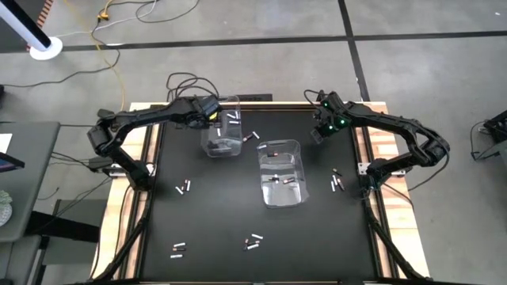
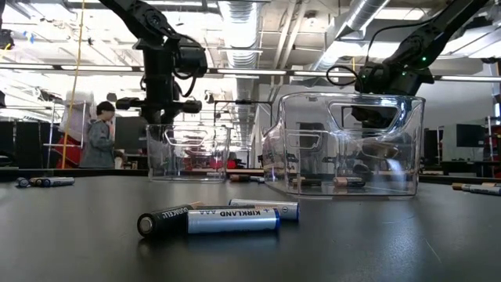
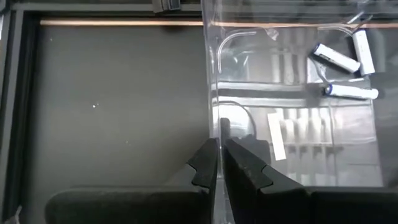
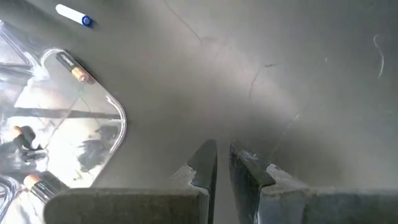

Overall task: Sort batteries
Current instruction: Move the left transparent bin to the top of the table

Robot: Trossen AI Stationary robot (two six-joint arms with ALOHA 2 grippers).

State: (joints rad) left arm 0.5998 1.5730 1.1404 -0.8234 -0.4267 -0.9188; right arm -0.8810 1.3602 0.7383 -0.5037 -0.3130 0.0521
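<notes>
Left claw (image 3: 219, 163) pinches the far bin's (image 1: 224, 144) wall; right claw (image 4: 222, 163), nearly closed, grips nothing above the table (image 1: 206, 222)

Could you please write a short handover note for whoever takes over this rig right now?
Left gripper: shut on the rim of the far clear bin.
Right gripper: nearly shut, empty, above bare table beside the near bin.
Done so far: white batteries in the far bin, dark ones in the near bin.
Left: loose batteries scattered across the table.
</notes>
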